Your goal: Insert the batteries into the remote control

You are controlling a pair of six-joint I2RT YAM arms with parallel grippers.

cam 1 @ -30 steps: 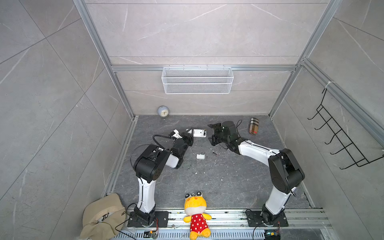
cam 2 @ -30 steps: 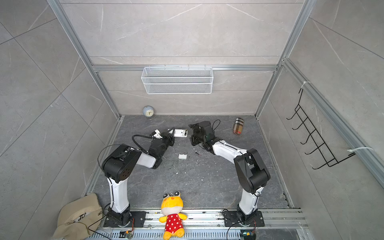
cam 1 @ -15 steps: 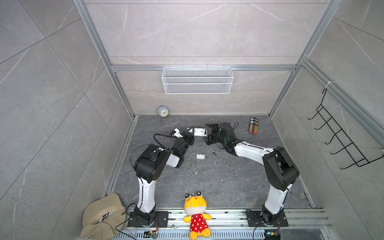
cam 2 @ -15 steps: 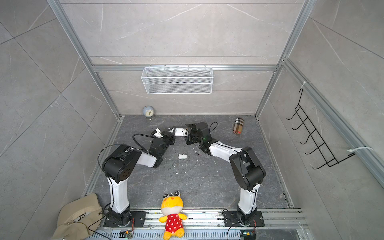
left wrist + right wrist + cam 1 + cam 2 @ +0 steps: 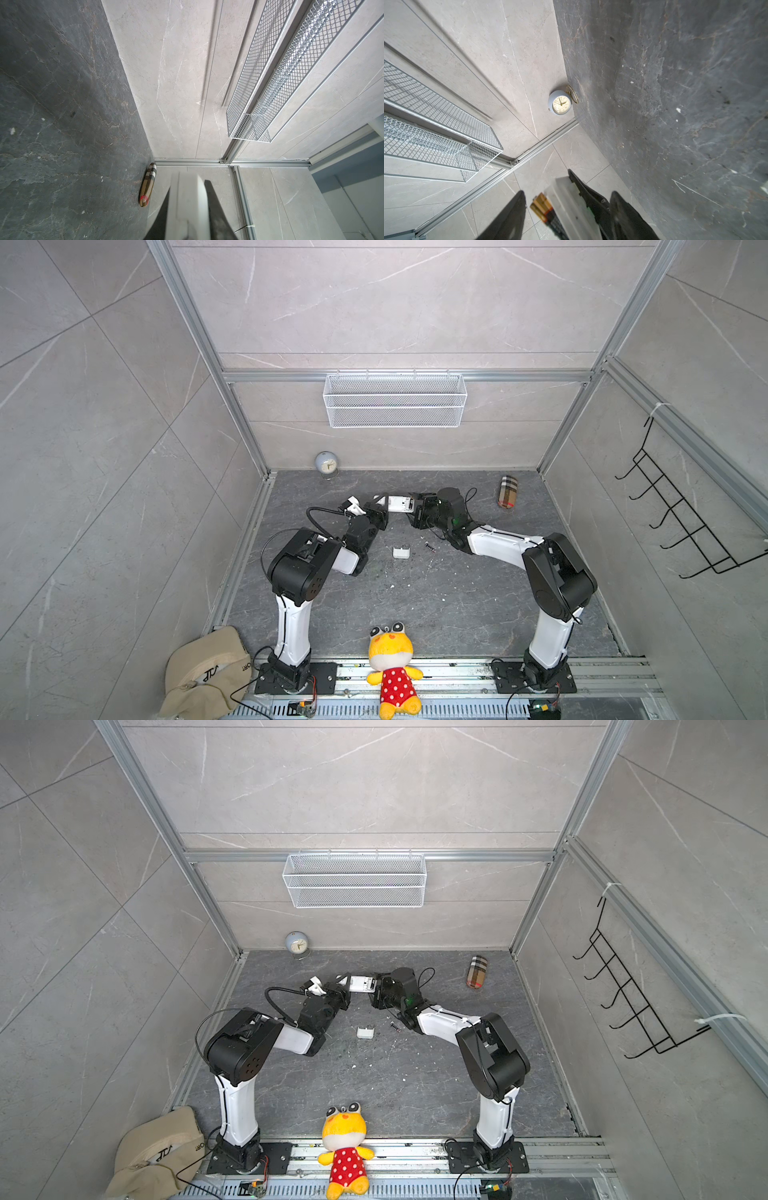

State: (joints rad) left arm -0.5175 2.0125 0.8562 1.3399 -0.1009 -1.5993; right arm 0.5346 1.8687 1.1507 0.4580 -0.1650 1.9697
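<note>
Grey marbled floor (image 5: 415,605) spreads between pale tiled walls. Above its rear middle, the left gripper (image 5: 383,506) is clamped on one end of the remote control (image 5: 400,504), holding it off the floor. The right gripper (image 5: 417,511) meets the opposite end with its fingers apart. In the right wrist view a battery (image 5: 543,209) sits between them against the remote, seemingly not squeezed, though the close view is blurred. The other battery (image 5: 430,548) lies on the floor near the small white cover piece (image 5: 401,552).
</note>
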